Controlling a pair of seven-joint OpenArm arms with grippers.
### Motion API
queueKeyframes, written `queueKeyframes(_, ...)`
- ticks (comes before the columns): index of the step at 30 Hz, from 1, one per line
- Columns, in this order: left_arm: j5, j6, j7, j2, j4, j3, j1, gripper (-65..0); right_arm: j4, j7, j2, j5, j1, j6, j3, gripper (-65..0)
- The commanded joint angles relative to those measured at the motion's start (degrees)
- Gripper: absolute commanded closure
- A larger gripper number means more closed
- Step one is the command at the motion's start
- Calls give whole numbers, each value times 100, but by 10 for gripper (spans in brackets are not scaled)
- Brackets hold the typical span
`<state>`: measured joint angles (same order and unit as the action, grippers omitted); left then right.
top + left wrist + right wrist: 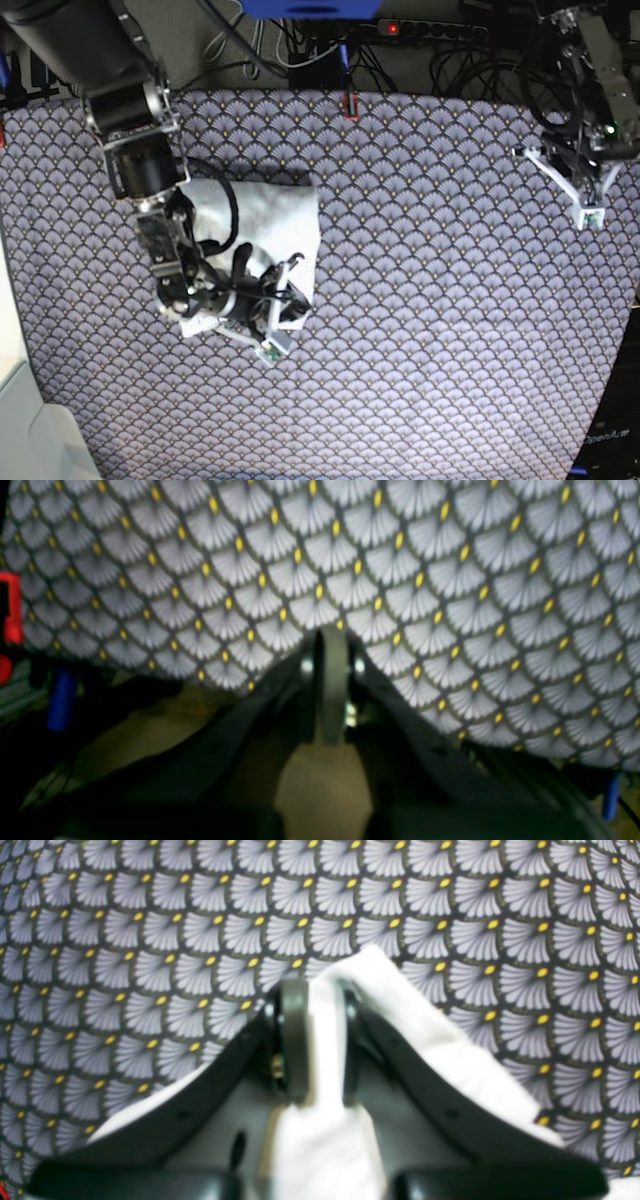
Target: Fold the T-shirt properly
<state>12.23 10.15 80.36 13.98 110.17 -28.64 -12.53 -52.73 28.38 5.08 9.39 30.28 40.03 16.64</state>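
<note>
Shirt (270,225): folded bundle on the patterned cloth (440,300), base view's left.
Right gripper (320,1005): clamped on a shirt fold.
Left gripper (332,655): closed, empty, well apart from the shirt.

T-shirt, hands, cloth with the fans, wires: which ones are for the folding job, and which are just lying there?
For the job:
- T-shirt
- right hand, pinching the T-shirt
- left hand, shut, holding nothing

Just there:
- patterned tablecloth
- cables and power strip behind the table
</note>
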Motion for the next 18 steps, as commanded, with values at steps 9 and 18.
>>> queueKeyframes(9, 3, -9, -36, 75, 231, -498, -579, -3, 143, -161, 120, -363, 827, -3, -78, -78)
queueKeyframes(18, 1032, 0, -36, 717, 187, -674, -1116, -3, -2292, 753, 973, -873, -650, -3, -420, -81)
